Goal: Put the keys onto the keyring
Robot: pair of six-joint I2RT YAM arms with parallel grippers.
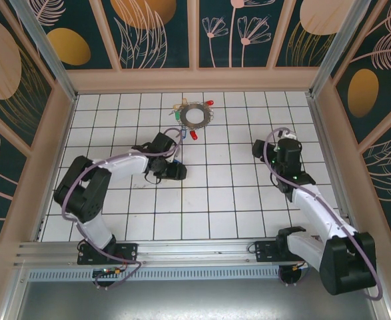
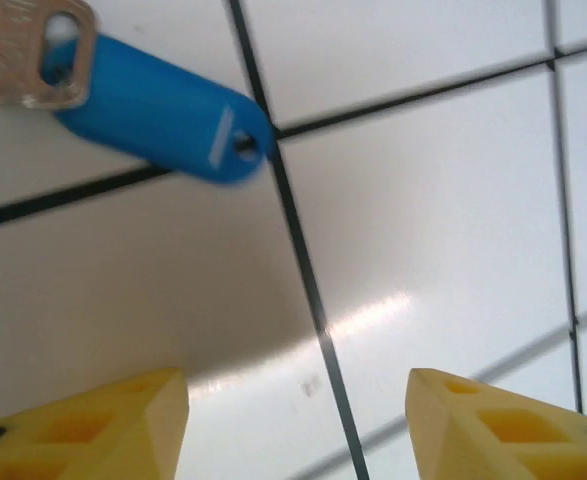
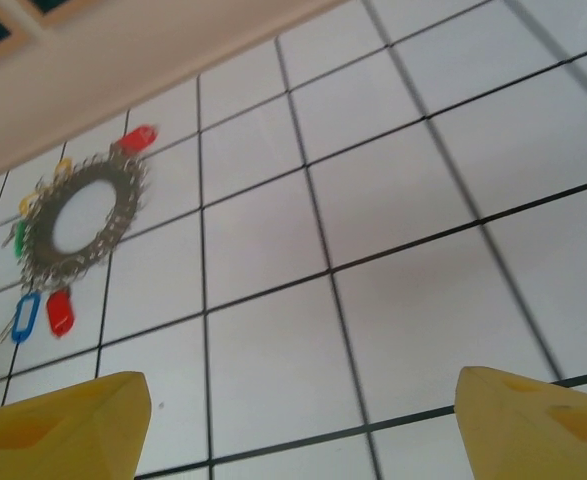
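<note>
While the keyring (image 1: 205, 119) lies flat on the white tiled floor (image 1: 235, 207) near the back wall, the top view shows small coloured pieces around it. A far red key (image 1: 210, 103) is at its far right, a green key (image 1: 176, 115) at its left, and a near red key (image 1: 194, 135) just off its near edge. The left gripper (image 1: 175, 143) sits close to the ring's near-left side. The right gripper (image 1: 280, 143) is well apart, off to the right. How the jaws stand cannot be told at this size.

From the left wrist, the left gripper (image 2: 298, 430) has its yellow fingers (image 2: 83, 425) spread apart with only bare tile between them. A blue key (image 2: 158, 110) lies on the floor beyond the tips, up and to the left, touching neither finger. Its silver metal part is cut by the frame corner.

From the right wrist, the right gripper (image 3: 298, 430) also stands wide and holds nothing. The keyring (image 3: 133, 200) lies far off at upper left. The far red key (image 3: 138, 138) is against its far rim, a yellow key (image 3: 61, 168) beside that, and the green key (image 3: 18, 240) at its left. Another blue key (image 3: 23, 315) and the near red key (image 3: 61, 310) lie side by side just past its near edge. Whether any of them is threaded onto the ring cannot be told.
</note>
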